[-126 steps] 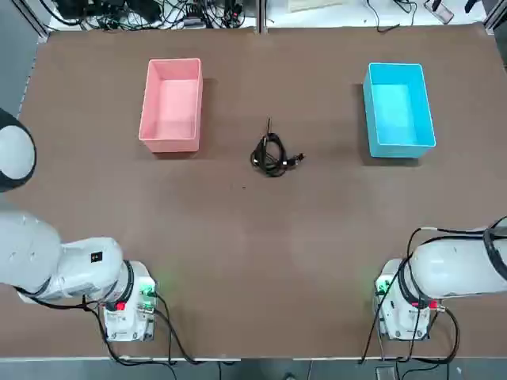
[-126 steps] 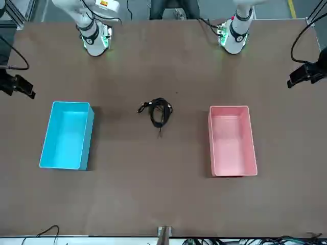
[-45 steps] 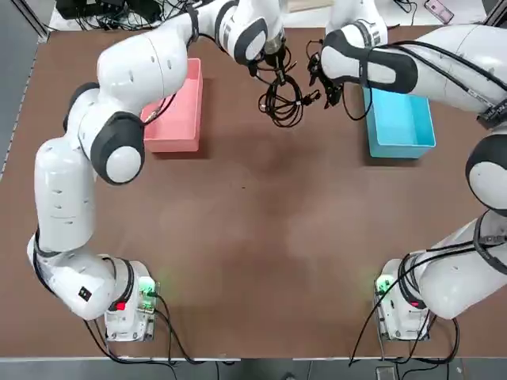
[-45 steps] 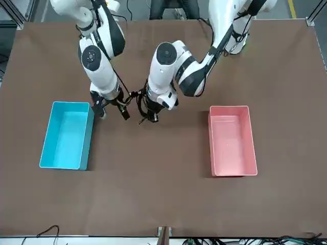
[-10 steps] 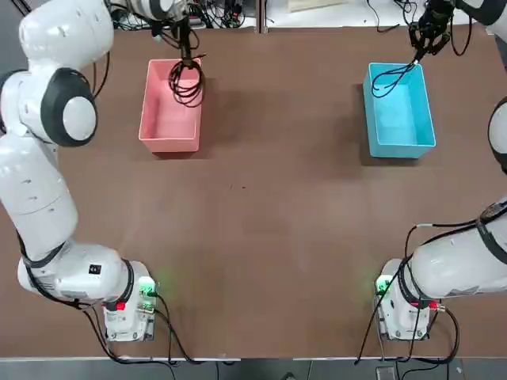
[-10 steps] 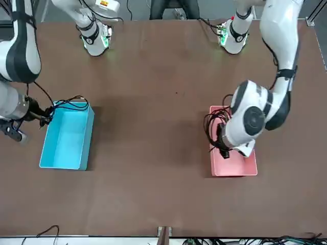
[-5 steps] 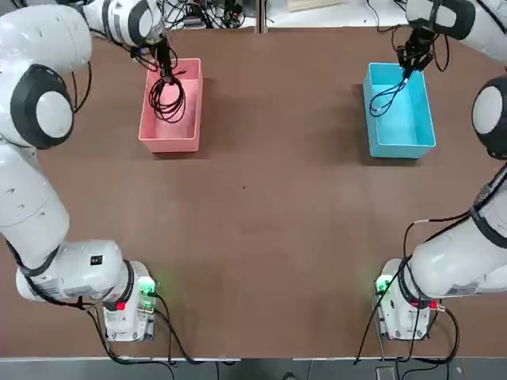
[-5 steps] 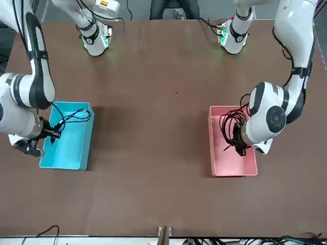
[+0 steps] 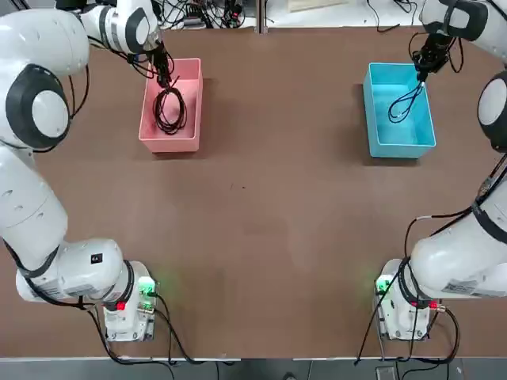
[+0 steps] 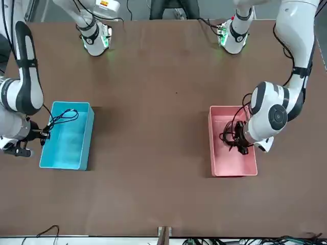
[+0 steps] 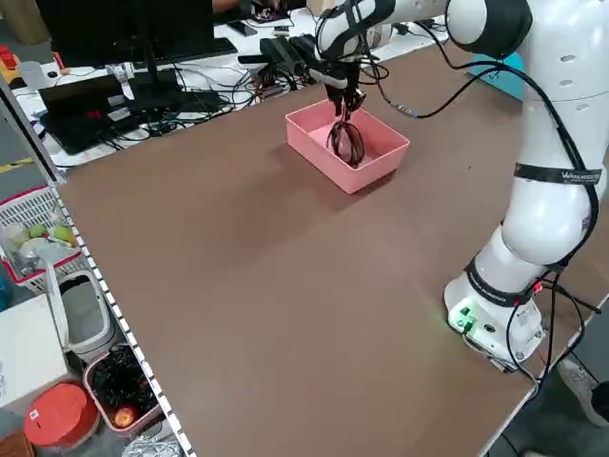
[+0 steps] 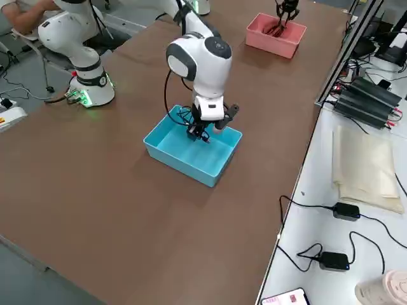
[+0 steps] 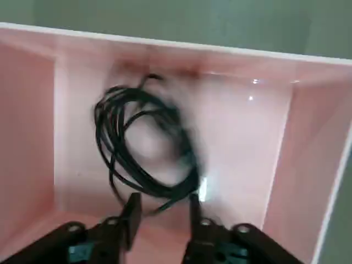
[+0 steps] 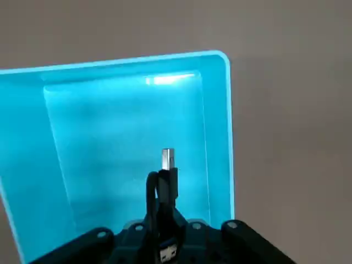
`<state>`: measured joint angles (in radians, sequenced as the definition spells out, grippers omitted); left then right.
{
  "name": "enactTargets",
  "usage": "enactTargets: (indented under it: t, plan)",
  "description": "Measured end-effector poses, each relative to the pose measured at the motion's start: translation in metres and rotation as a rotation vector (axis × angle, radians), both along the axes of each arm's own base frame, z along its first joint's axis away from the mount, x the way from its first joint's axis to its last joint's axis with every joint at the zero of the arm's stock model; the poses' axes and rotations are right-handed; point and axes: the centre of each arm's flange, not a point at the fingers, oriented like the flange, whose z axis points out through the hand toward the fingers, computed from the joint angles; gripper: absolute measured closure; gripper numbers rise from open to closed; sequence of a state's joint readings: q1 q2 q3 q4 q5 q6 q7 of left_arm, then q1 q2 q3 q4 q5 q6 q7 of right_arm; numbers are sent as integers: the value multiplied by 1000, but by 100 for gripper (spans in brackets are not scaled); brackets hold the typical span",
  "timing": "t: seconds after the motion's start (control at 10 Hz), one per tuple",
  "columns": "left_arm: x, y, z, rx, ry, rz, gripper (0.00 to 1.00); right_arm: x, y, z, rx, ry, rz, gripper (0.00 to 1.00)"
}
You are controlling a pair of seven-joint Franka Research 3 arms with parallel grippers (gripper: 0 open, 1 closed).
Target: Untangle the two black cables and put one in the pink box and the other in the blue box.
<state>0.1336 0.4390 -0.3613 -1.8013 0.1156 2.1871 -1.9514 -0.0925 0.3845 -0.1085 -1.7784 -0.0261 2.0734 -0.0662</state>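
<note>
Two white-and-black jointed robot arms [image 9: 40, 190] [image 9: 467, 253] stand at five and seven o'clock on a broad brown tabletop [image 9: 261, 237] in a robotics lab, where black monitors [image 11: 133, 29] and tangled dark wiring [image 11: 219, 95] crowd a white workbench [image 12: 331, 254] beyond its twelve o'clock edge.

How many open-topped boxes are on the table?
2: the pink box on the robot's left, the blue box on its right.
</note>
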Motion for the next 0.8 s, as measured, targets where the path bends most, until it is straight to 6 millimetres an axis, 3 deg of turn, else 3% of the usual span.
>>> enactTargets:
  t: [0.3, 0.5, 0.7, 0.8]
  plan:
    - [8, -8, 48, -7, -86, -18, 4, 9, 10, -33, -2, -7, 26, 94]
    - [0, -15, 87, 15, -96, -134, 0, 11, 15, -43, -2, -3, 36, 91]
    - [-7, -18, 121, 36, -66, -233, 0, 13, 18, -47, -4, -12, 42, 78]
    - [-8, -17, 140, 42, -86, -281, 0, 13, 20, -48, -4, -14, 47, 66]
